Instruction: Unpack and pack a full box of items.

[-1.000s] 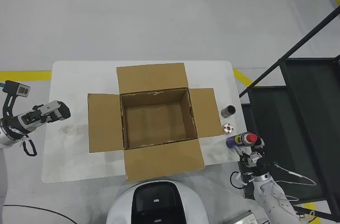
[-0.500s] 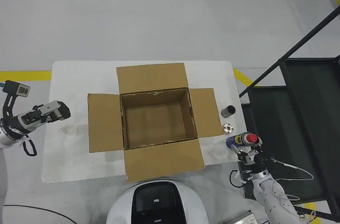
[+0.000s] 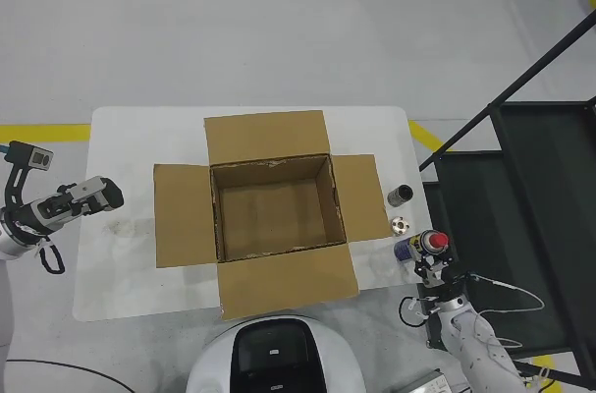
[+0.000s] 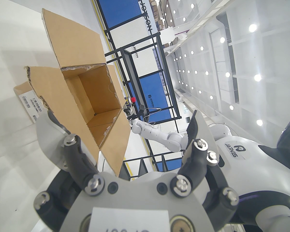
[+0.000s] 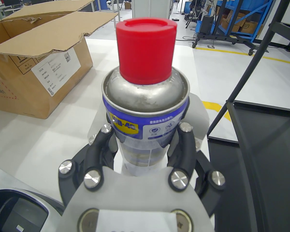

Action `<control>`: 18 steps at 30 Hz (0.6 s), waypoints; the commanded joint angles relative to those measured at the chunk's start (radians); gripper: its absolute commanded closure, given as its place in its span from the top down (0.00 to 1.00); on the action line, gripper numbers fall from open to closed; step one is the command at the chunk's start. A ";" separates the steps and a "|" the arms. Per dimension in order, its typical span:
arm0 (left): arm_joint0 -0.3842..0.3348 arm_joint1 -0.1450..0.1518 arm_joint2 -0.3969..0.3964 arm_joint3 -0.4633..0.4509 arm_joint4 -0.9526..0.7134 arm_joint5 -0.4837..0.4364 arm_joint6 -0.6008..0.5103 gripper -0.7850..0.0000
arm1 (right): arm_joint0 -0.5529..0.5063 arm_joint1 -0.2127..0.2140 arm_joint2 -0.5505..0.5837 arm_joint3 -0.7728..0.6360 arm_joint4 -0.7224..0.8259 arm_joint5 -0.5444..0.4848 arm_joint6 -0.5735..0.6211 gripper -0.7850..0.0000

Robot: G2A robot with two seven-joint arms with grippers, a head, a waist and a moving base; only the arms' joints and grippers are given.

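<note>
Clamping spray can [image 5: 145,97] — right jaws; box [image 3: 263,138] unfolded.

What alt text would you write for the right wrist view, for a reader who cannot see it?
The right gripper is shut on an upright spray can with a red cap. An open cardboard box stands on the white table beyond it, and a black rack stands beside the table.

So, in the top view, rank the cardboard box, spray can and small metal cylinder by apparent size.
1. Cardboard box, by far the largest.
2. Spray can, held in the right tool.
3. Metal cylinder, much smaller-looking than the can.
</note>
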 commanded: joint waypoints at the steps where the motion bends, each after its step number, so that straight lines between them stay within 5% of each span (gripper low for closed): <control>1: 0.000 0.000 0.000 0.000 0.000 0.000 0.000 1.00 | -0.013 0.003 0.004 -0.015 -0.003 -0.009 -0.021 0.00; 10: 0.000 0.000 0.000 0.000 0.000 0.000 0.000 1.00 | -0.211 0.037 0.107 -0.337 -0.020 -0.057 -0.120 0.00; 18: 0.000 0.000 0.000 0.000 0.000 0.000 0.000 1.00 | -0.390 0.046 0.197 -0.758 0.037 -0.053 0.055 0.00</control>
